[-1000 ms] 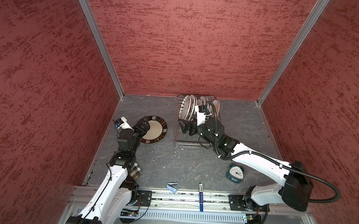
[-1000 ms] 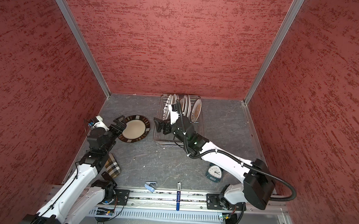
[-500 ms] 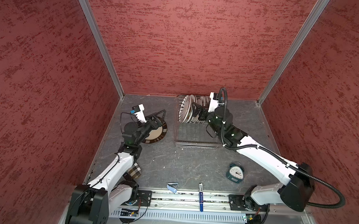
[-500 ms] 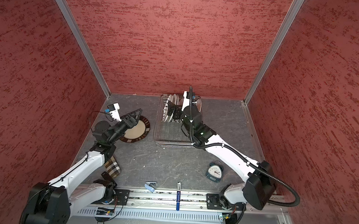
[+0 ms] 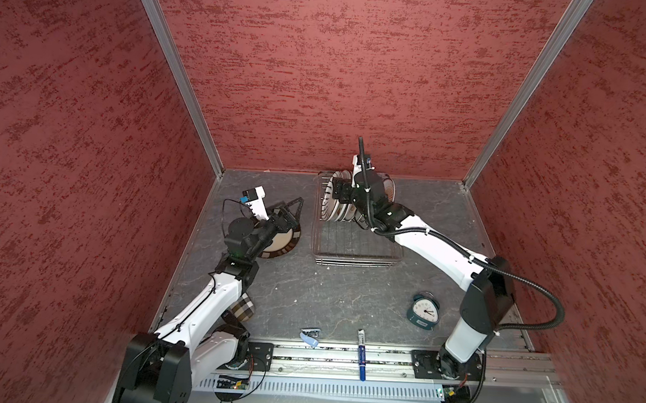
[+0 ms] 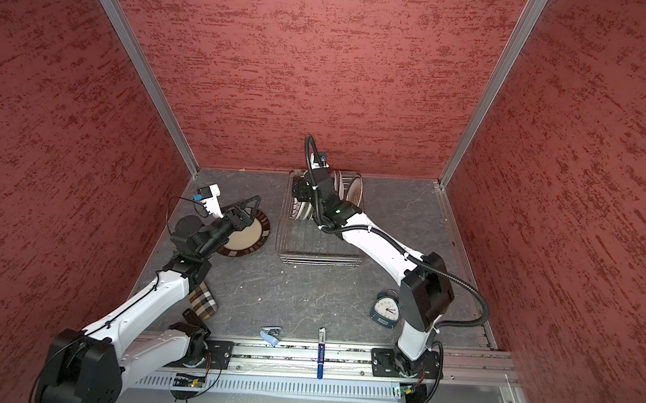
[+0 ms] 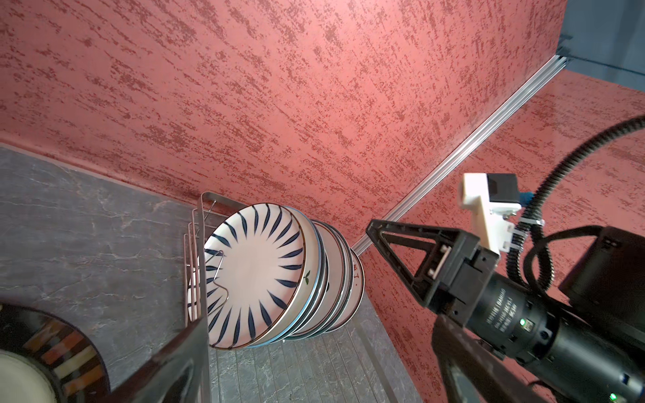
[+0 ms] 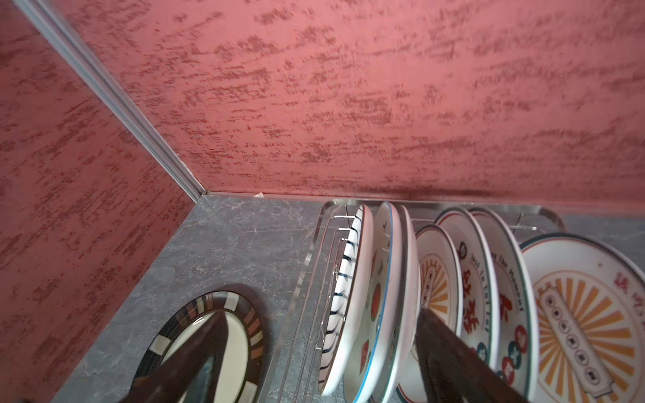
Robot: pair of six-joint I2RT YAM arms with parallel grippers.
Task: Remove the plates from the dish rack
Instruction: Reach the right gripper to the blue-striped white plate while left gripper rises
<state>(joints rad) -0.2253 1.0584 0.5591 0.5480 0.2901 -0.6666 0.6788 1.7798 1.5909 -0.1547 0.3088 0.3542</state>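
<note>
Near bench edge: blue-and-white marker pen (image 5: 361, 355) lies across it, small pale-blue object (image 5: 310, 336) just left of it, too small to tell what. Plaid fabric pouch (image 5: 242, 310) sits half under the left arm (image 5: 212, 302), round teal alarm clock (image 5: 423, 312) toward the right edge. Mid-bench, left side: round cream plate with brown-and-black striped rim (image 5: 284, 242), flat on the grey marbled bench (image 5: 347, 297), just beside the rack, apart from it. Left hand (image 5: 294, 212) hangs over that plate's far rim, fingers spread wide, holding nothing. Far edge, centre: rectangular silver wire dish rack (image 5: 353, 248) on a clear tray, running near to far. Seven round white ceramic plates (image 8: 586, 314) stand on edge, bunched at its far end by the back wall (image 5: 356, 99); blue-dash plate (image 7: 254, 272) at the left end, then watermelon, plain white, sunburst and red-character ones. Right hand (image 8: 320, 312) is over the left-end plates, fingers apart, straddling the first three in the wrist view; touching or not, cannot tell.
</note>
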